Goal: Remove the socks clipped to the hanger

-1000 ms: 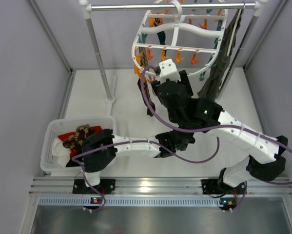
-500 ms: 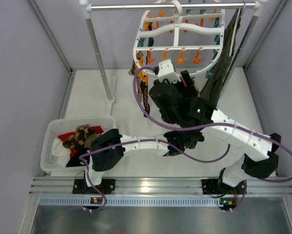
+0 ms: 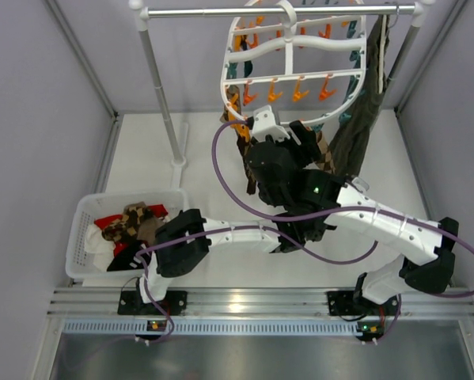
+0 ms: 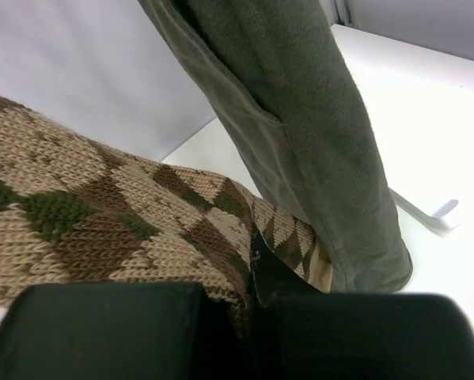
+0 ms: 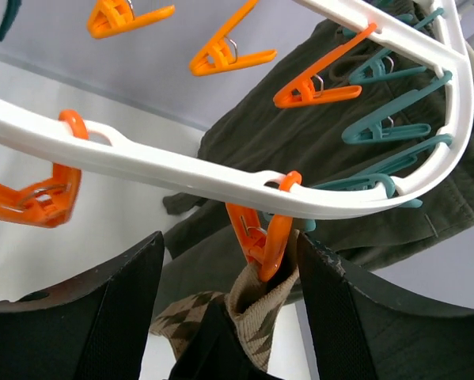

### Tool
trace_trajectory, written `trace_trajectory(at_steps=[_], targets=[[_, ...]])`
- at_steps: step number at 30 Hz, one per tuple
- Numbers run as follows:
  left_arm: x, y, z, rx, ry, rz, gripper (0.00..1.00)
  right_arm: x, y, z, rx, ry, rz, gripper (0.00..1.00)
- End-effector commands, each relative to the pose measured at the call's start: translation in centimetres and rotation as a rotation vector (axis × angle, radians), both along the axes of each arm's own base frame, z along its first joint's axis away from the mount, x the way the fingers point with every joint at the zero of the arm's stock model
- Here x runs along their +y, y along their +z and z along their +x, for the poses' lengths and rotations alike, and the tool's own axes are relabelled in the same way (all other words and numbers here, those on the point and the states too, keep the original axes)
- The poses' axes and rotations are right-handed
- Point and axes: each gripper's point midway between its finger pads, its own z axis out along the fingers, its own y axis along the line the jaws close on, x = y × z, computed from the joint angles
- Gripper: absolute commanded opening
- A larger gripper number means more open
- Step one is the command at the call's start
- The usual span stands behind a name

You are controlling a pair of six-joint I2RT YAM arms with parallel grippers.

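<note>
One argyle sock point(image 5: 256, 305) runs down from orange clip point(image 5: 262, 237) on hanger point(image 5: 181, 170) rim to left pincer point(image 4: 256, 317), closed on it; right pincer point(image 5: 233, 245), wide open, straddles clip from below.

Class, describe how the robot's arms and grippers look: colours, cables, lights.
Left arm and right arm: white links, bulky black joints, each trailing a purple cable. A small green light shows on the right arm. Gripper fingers are plain black.

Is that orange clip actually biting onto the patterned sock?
Touching. The right wrist view shows the orange clip pinched shut on the bunched top edge of the argyle sock.
</note>
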Motion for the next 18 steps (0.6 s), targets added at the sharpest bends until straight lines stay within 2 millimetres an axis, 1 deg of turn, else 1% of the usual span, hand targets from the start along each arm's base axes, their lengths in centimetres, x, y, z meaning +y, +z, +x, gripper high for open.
trace_trajectory(at_steps=[1, 2, 3, 5, 8, 11, 18], targets=[[-1.1, 1.7, -0.1, -0.018, -0.025, -0.046, 0.00, -0.7, 2.8, -0.7, -0.063, -0.016, 0.091, 0.65], [-1.2, 1.7, -0.1, -0.018, -0.029, -0.048, 0.00, -0.9, 3.0, -0.7, -0.069, -0.020, 0.094, 0.64], [-1.3, 1.6, -0.1, -0.016, -0.030, -0.047, 0.00, -1.1, 2.7, -0.7, -0.060, -0.024, 0.049, 0.63], [-1.2, 1.7, -0.2, -0.014, -0.032, -0.052, 0.00, -1.3, 3.1, -0.5, -0.080, -0.030, 0.081, 0.62], [-1.2, 1.6, -0.2, -0.012, -0.035, -0.055, 0.00, -2.2, 2.7, 0.1, -0.073, -0.061, 0.048, 0.60], [-1.2, 1.7, -0.2, -0.013, -0.036, -0.055, 0.00, -2.7, 2.5, 0.4, -0.069, -0.077, 0.034, 0.59], [-1.4, 1.5, -0.3, -0.008, -0.047, -0.057, 0.00, -3.5, 3.3, 0.5, -0.069, -0.093, 0.010, 0.57]])
